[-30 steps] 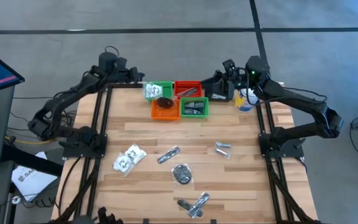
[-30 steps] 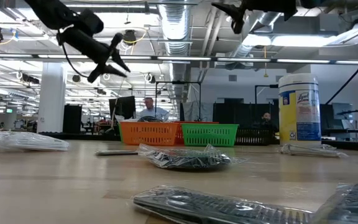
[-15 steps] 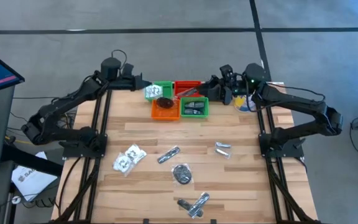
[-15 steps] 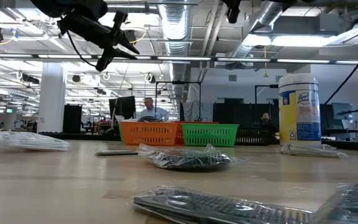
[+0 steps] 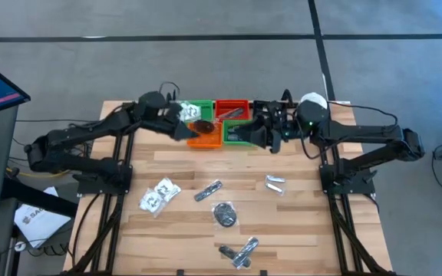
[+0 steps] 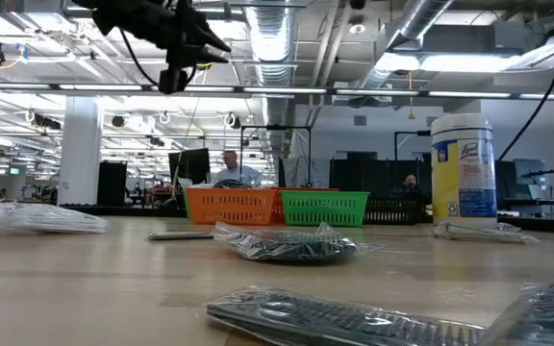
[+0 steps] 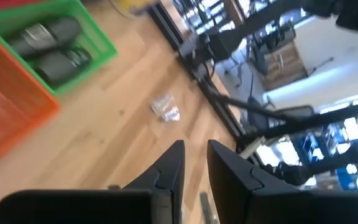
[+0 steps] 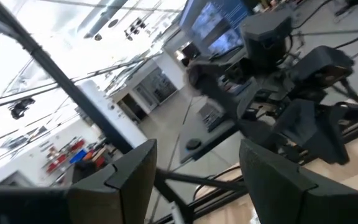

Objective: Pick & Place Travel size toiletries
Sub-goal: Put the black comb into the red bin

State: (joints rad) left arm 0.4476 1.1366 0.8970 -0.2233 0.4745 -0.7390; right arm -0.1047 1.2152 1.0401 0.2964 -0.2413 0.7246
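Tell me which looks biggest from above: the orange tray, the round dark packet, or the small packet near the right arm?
1. orange tray
2. round dark packet
3. small packet, which is clearly smaller than the dark packet.

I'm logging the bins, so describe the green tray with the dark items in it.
The green tray is a small rectangular basket with slatted plastic walls. It sits flat on the wooden table at the far end, against the orange tray and in front of the red one. Two dark grey ovals lie inside.
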